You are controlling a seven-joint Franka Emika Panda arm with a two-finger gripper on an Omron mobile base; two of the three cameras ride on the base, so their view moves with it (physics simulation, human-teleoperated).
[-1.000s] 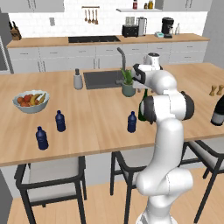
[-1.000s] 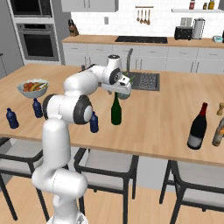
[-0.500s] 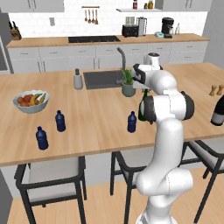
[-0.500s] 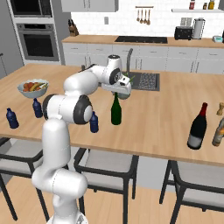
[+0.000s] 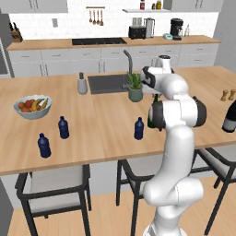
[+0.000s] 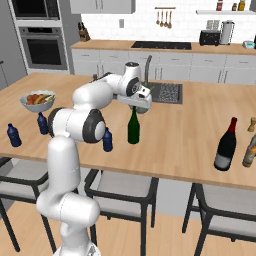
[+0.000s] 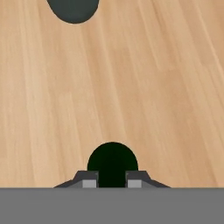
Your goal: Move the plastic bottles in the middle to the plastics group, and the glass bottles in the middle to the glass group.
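Domestic kitchen, rendered. Wooden island counter (image 5: 110,115) with inset sink (image 5: 108,83) and faucet (image 5: 127,60); wall ovens (image 6: 44,45); cooktop (image 5: 99,41); toaster (image 5: 136,32); hanging utensils (image 5: 94,16); stools (image 5: 55,186).

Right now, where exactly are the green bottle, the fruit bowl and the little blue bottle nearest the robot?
green bottle (image 6: 133,131): right base view, on its body.
fruit bowl (image 5: 32,113): left base view, on its front wall.
nearest blue bottle (image 5: 138,129): left base view, on its body.
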